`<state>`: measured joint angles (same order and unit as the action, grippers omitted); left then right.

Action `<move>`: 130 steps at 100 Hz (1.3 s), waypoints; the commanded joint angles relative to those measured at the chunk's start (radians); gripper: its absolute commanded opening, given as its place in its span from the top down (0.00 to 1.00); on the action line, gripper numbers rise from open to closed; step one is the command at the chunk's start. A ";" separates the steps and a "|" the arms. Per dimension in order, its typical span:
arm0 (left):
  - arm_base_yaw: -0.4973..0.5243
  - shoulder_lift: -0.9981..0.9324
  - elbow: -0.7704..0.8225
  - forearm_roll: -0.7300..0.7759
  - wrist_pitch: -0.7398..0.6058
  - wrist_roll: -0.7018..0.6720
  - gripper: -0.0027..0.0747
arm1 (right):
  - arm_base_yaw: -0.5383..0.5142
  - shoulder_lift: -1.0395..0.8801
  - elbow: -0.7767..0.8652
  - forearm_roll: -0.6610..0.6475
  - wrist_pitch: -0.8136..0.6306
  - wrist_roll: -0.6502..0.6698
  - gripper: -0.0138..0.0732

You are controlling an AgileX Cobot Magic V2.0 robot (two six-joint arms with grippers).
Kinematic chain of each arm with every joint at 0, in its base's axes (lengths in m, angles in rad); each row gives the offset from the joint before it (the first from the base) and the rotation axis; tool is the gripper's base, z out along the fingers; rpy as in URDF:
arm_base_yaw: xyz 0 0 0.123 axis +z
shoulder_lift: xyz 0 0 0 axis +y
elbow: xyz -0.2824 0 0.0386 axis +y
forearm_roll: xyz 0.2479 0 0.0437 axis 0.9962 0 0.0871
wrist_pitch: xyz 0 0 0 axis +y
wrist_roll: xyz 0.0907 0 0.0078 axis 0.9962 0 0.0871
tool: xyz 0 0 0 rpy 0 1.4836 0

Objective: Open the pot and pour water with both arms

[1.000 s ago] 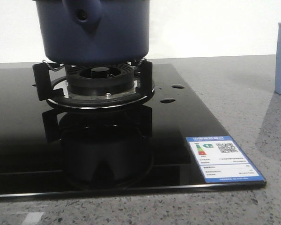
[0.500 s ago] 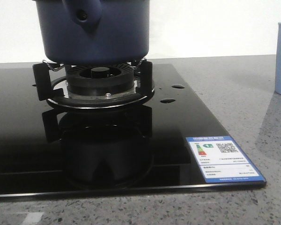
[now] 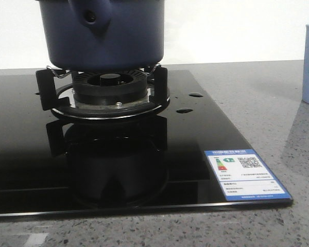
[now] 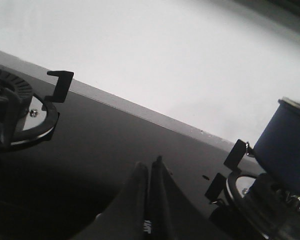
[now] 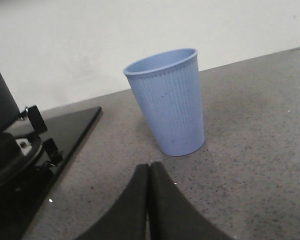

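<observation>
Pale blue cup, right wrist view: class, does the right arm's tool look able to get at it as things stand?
Probably yes. The cup stands upright on bare grey counter ahead of the right tool, nothing between them; but its fingers are shut, so they must open first.

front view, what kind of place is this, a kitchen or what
Most likely a kitchen counter, or a mock-up of one. A dark blue pot sits on a gas burner of a glossy black glass hob, set on a speckled grey stone counter, with a pale blue cup nearby.
</observation>
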<state>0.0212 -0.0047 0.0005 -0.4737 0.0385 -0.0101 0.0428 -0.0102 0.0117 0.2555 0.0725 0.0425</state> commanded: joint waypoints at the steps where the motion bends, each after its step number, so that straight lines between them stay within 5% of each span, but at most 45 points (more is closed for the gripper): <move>1: 0.004 -0.028 0.006 -0.086 -0.081 -0.007 0.99 | -0.007 -0.018 0.024 0.133 -0.105 -0.005 0.90; 31: 0.004 -0.004 -0.146 0.001 -0.004 -0.007 0.99 | -0.007 -0.007 -0.125 0.145 -0.005 -0.005 0.90; 48: 0.004 0.098 -0.337 0.180 0.166 0.010 0.99 | -0.007 0.109 -0.310 0.000 0.151 -0.005 0.90; 76: 0.004 0.332 -0.612 0.144 0.348 0.196 0.99 | -0.007 0.421 -0.588 -0.142 0.348 -0.062 0.90; 106: -0.195 0.421 -0.633 0.122 0.298 0.239 0.97 | 0.008 0.547 -0.652 -0.130 0.360 -0.092 0.88; 118: -0.284 0.441 -0.633 0.105 0.222 0.239 0.85 | 0.052 0.547 -0.652 -0.103 0.358 -0.109 0.70; 130: -0.359 0.480 -0.633 0.101 0.149 0.239 0.67 | 0.094 0.547 -0.652 -0.099 0.355 -0.109 0.36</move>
<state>-0.2896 0.4366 -0.5976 -0.3508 0.3151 0.2256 0.1130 0.5254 -0.6049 0.1422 0.5033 -0.0499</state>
